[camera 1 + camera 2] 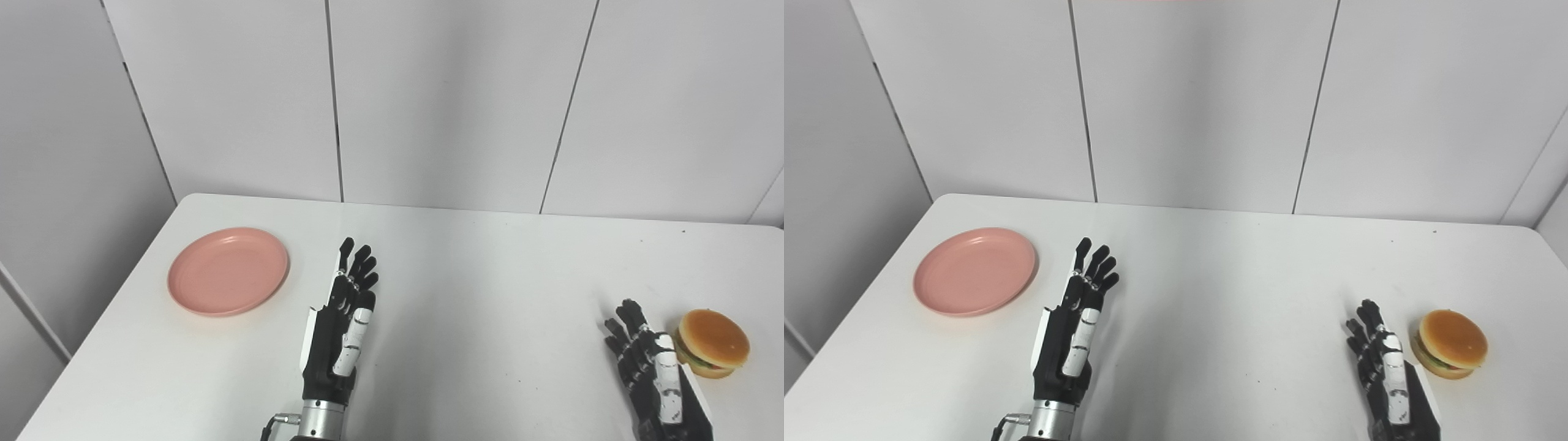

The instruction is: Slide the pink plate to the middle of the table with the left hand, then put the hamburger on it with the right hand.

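Left hand: the black-and-white robot left hand (346, 318) is held edge-on above the table, fingers extended and slightly spread, holding nothing.
Right hand: the black-and-white robot right hand (652, 373) is likewise empty, fingers extended and parted, near the table's front right.
Plate: the round, shallow pink plastic plate (228, 271) lies flat at the left side of the white rectangular table (478, 275), apart from the left hand and to its left.
Hamburger: the toy hamburger with a glossy tan bun (712, 350) rests on the table just beside the right hand, on its outer side; contact cannot be made out.
Progress: neither step appears begun; the plate is not yet central and carries nothing.
Remaining: slide the plate, then place the hamburger.
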Robot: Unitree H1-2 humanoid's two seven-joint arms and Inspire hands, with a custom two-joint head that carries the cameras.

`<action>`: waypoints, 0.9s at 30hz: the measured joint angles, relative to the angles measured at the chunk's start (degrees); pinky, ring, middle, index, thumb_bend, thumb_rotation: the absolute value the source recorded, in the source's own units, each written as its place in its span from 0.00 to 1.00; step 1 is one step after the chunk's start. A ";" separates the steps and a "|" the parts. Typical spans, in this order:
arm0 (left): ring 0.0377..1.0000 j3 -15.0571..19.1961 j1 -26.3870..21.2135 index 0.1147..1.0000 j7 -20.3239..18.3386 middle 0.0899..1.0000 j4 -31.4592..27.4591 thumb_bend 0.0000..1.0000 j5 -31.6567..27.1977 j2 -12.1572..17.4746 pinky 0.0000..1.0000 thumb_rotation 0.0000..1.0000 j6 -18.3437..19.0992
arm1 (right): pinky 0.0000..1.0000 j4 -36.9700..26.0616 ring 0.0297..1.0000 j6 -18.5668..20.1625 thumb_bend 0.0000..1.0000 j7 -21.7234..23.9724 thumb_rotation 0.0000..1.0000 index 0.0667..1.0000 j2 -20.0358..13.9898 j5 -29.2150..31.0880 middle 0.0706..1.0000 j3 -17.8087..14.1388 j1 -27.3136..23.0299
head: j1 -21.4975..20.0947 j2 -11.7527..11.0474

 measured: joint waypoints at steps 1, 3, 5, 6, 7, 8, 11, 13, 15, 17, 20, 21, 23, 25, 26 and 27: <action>0.90 0.07 0.00 0.97 0.00 0.92 -0.01 0.59 -0.13 0.04 0.87 0.78 0.00 | 0.98 0.05 0.94 -0.12 0.82 0.00 1.00 0.95 0.13 -0.11 0.97 0.01 -0.05 | -0.18 0.00; 0.89 0.30 0.01 0.97 0.00 0.91 -0.07 0.62 -0.21 0.09 0.85 0.79 0.00 | 0.98 0.12 0.94 -0.51 0.82 0.00 1.00 0.96 0.31 -0.23 0.98 0.04 -0.10 | -0.27 -0.26; 0.88 0.61 0.10 0.97 0.02 0.90 -0.31 0.65 -0.21 0.13 0.81 0.80 0.01 | 0.98 0.18 0.95 -1.10 0.83 0.00 1.00 0.96 0.42 -0.67 0.98 0.20 -0.20 | -0.79 -0.44; 0.87 0.86 0.18 0.96 0.06 0.89 -0.62 0.69 -0.44 0.12 0.80 0.80 0.09 | 0.98 0.19 0.95 -1.25 0.83 0.00 1.00 0.96 0.46 -1.01 0.98 0.32 -0.25 | -1.23 -0.35; 0.87 1.19 0.31 0.95 0.12 0.89 -1.01 0.71 -0.95 0.10 0.79 0.79 0.25 | 0.98 0.18 0.95 -1.39 0.83 0.00 1.00 0.96 0.51 -1.32 0.98 0.47 -0.31 | -1.41 -0.18; 0.87 1.65 0.53 0.95 0.16 0.89 -1.84 0.71 -1.67 0.09 0.80 0.79 0.52 | 0.98 0.17 0.95 -1.54 0.83 0.00 1.00 0.96 0.58 -1.39 0.98 0.60 -0.43 | -1.41 -0.18; 0.88 3.52 2.30 0.94 0.15 0.89 -5.59 0.74 -4.46 0.40 0.83 0.78 3.52 | 0.97 -0.09 0.95 -1.86 0.83 -0.06 1.00 0.95 0.87 -1.37 0.97 0.59 -0.54 | -1.67 0.09; 0.87 5.12 3.97 0.92 0.26 0.88 -8.39 0.79 -6.30 1.01 0.82 0.77 5.81 | 0.97 -0.26 0.94 -1.86 0.83 -0.15 1.00 0.96 0.83 -1.64 0.97 0.59 -0.46 | -1.76 0.26; 0.85 7.41 4.61 0.90 1.08 0.86 -11.30 0.81 -7.07 2.20 0.80 0.77 7.69 | 0.96 -0.27 0.94 -1.86 0.83 -0.19 1.00 0.96 0.76 -2.03 0.97 0.52 -0.35 | -1.76 0.26; 0.85 9.65 3.49 0.88 2.35 0.85 -14.06 0.82 -7.51 3.25 0.79 0.77 9.55 | 0.96 -0.27 0.94 -1.86 0.83 -0.19 1.00 0.95 0.60 -2.28 0.97 0.52 -0.15 | -2.02 0.35; 0.85 12.93 -1.63 0.87 3.19 0.85 -16.12 0.80 -7.40 6.47 0.80 0.79 11.97 | 0.97 -0.34 0.94 -1.85 0.83 -0.20 1.00 0.96 0.59 -2.56 0.97 0.65 -0.09 | -2.38 0.61; 0.86 13.75 -3.54 0.86 3.37 0.85 -16.42 0.81 -7.39 8.04 0.81 0.79 12.42 | 0.97 -0.42 0.95 -1.85 0.82 -0.24 1.00 0.96 0.66 -2.58 0.97 0.71 -0.12 | -2.72 0.96; 0.85 15.79 -7.35 0.82 3.55 0.84 -16.69 0.81 -7.40 11.39 0.79 0.79 13.72 | 0.98 -0.68 0.95 -1.84 0.82 -0.29 1.00 0.96 0.79 -2.61 0.97 0.79 -0.13 | -2.82 1.14; 0.84 17.65 -9.93 0.79 3.96 0.83 -16.53 0.82 -7.61 13.66 0.77 0.79 14.49 | 0.97 -0.80 0.94 -1.84 0.81 -0.37 1.00 0.96 0.88 -2.68 0.97 0.87 -0.20 | -2.82 1.14; 0.84 18.39 -10.85 0.78 4.25 0.83 -16.30 0.82 -7.71 14.53 0.77 0.79 15.19 | 0.97 -0.90 0.94 -1.84 0.81 -0.41 1.00 0.96 0.89 -2.88 0.97 0.89 -0.17 | -2.82 1.32; 0.83 19.31 -11.71 0.76 4.42 0.82 -15.90 0.83 -7.87 15.33 0.76 0.79 15.90 | 0.97 -0.94 0.94 -1.83 0.80 -0.42 1.00 0.96 0.89 -3.09 0.97 0.95 -0.15 | -2.82 1.40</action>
